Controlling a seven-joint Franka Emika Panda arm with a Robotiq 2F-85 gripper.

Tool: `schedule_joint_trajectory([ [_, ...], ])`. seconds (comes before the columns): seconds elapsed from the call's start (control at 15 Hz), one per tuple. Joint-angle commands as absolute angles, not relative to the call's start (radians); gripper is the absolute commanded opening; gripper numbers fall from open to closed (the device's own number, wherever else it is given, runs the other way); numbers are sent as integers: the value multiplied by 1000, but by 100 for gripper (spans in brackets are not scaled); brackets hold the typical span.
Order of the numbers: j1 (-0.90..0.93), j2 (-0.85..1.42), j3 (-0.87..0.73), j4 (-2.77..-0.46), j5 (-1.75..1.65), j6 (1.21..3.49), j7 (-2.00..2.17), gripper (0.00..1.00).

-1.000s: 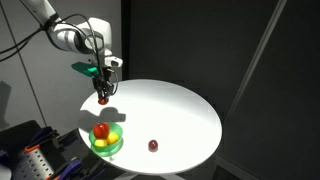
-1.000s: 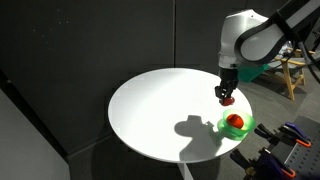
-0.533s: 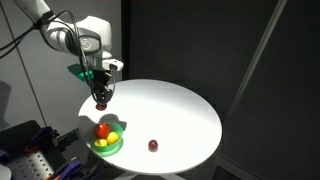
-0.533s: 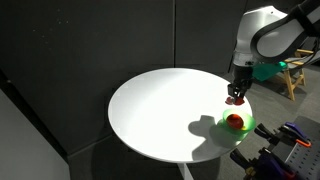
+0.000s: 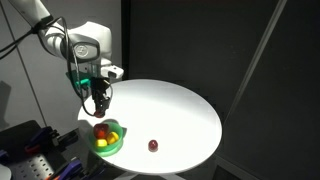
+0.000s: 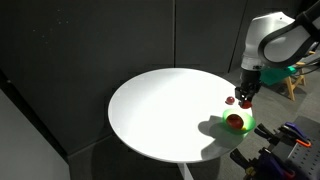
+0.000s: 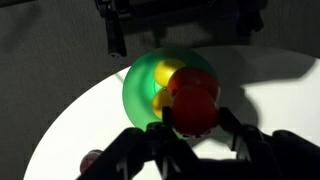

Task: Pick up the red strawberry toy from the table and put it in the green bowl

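Dark walls stand behind a white round table [image 5: 185,112] in both exterior views. Near the table's edge sits the green bowl [image 5: 117,145], which already contains a red-orange ball [image 5: 101,130] and something yellow [image 7: 165,72]. A dark maroon ball [image 5: 153,146] lies alone on the table, well apart from the bowl.

The gripper [image 5: 100,109] hangs over the bowl and does not touch it. In the wrist view its two dark fingers [image 7: 236,128] are closed about halfway, and the red strawberry toy [image 7: 196,112] is pinched between them, so the toy is in the air above the bowl and not on the table. The bowl's green wall [image 7: 140,88] shows behind the toy in this view. In an exterior view the gripper [image 6: 243,100] is just above the bowl [image 6: 248,127].
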State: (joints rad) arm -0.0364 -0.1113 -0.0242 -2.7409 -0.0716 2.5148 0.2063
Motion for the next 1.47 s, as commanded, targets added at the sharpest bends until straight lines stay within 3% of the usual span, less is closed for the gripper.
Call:
schedule_joint_trajectory([
  [0.0,-62,-113,-36,-2771,-90,2571,192,25],
  [1.4,-85,101,-96,-2681,-77,2663,127,25],
])
